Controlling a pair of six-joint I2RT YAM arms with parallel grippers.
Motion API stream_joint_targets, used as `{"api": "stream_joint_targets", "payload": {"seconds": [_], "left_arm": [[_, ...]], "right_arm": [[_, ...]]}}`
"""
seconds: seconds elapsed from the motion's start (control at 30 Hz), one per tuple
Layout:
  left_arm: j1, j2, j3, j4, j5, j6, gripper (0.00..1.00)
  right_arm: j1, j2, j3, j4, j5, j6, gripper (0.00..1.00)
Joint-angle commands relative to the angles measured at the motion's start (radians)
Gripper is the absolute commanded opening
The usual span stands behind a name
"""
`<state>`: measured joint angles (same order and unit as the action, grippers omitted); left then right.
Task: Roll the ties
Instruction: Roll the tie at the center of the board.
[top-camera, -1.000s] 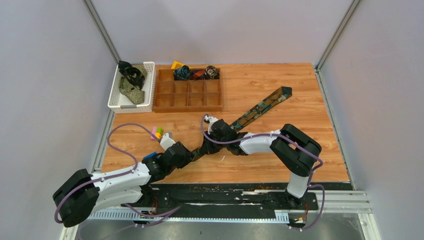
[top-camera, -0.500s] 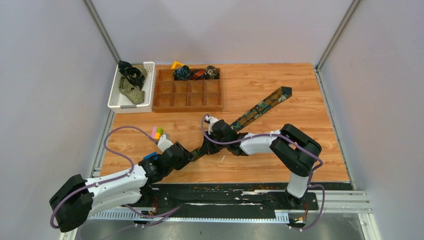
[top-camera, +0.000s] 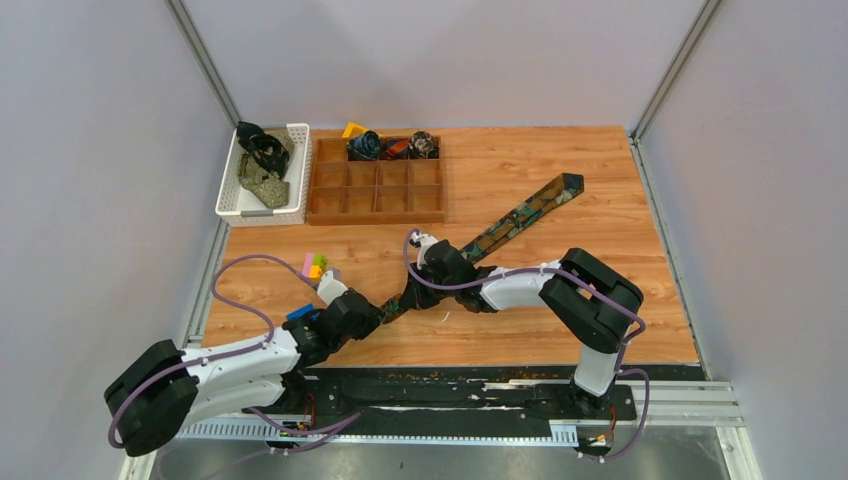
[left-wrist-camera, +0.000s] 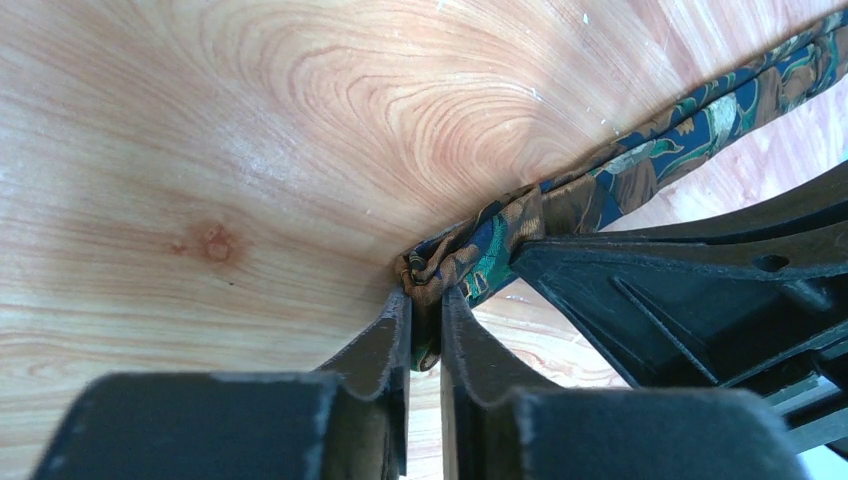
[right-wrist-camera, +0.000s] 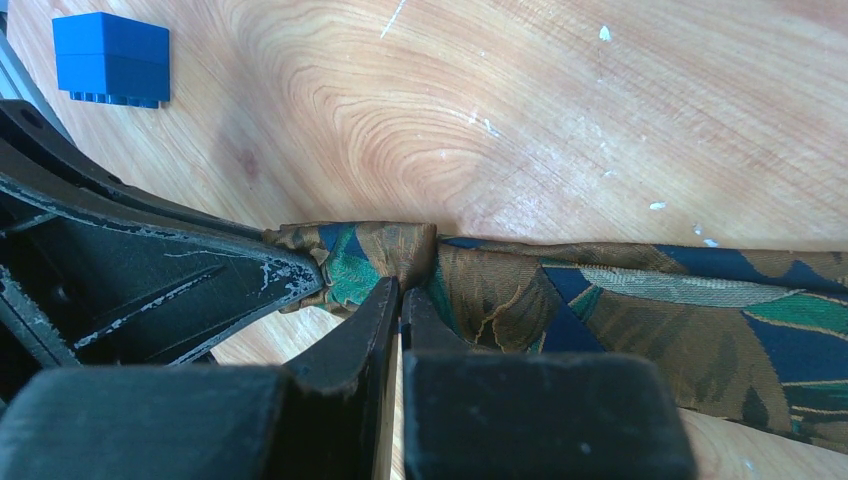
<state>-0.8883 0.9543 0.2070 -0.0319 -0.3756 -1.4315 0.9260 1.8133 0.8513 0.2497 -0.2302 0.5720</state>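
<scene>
A long tie patterned in navy, brown and green lies slantwise across the wooden table, its pointed end at the far right. Its near end is bunched into a small fold. My left gripper is pinched on that bunched end, and fabric shows between its fingers. My right gripper is shut, its tips pressed into the crease of the tie right beside the left one. In the top view the left gripper and right gripper meet at the tie's near end.
At the back left stand a white basket of loose ties and a wooden compartment tray with three rolled ties in its back row. Small bright blocks lie near the left arm, and a blue block is close by.
The left gripper closed on the tie's bunched end, and its arm shifted slightly. The right arm and the rest of the tie have not moved.
</scene>
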Motion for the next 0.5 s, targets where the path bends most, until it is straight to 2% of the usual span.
{"api": "stream_joint_targets", "payload": {"seconds": [0.0,0.07,0.2,0.4,0.47], "left_arm": [[0.002,0.033,-0.026,0.014,-0.004,0.013,0.06],[0.002,0.053,-0.027,0.026,0.008,0.025,0.0],[0.002,0.077,-0.026,0.082,0.034,0.091,0.0],[0.002,0.022,0.003,-0.036,0.023,0.169,0.0],[0.002,-0.02,0.004,-0.076,0.008,0.184,0.0]], "right_arm": [[0.004,0.009,-0.023,-0.056,-0.009,0.0,0.0],[0.003,0.005,-0.023,-0.056,-0.011,0.0,0.0],[0.003,-0.035,-0.007,-0.086,-0.018,-0.009,0.0],[0.004,-0.146,0.054,-0.201,0.004,-0.061,0.29],[0.003,-0.175,0.076,-0.225,0.008,-0.07,0.32]]}}
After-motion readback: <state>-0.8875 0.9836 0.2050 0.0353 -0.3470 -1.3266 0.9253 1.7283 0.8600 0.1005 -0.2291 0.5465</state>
